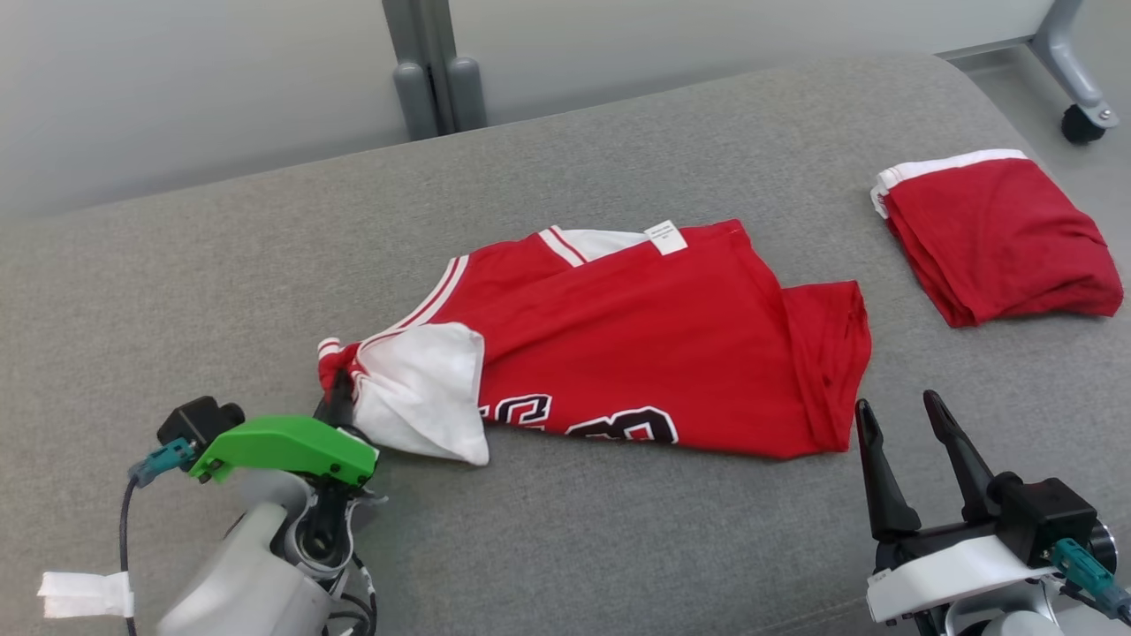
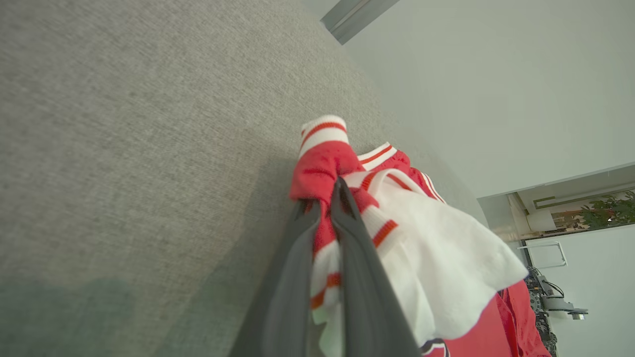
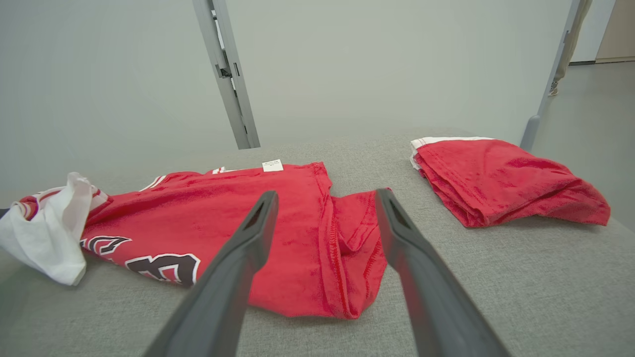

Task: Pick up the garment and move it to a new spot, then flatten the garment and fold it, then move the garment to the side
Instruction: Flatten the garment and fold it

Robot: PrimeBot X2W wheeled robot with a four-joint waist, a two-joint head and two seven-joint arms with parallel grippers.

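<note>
Two grippers on the flattening step: my left gripper is pinching the garment by its striped shoulder corner; it is lying rumpled mid grey surface. My right gripper is hovering spread beside the hem. Next, likely: left letting go of the corner, right staying open.

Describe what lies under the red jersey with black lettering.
The grey woven fabric surface shows all around the red, black-lettered jersey; anything between them is hidden by cloth.
</note>
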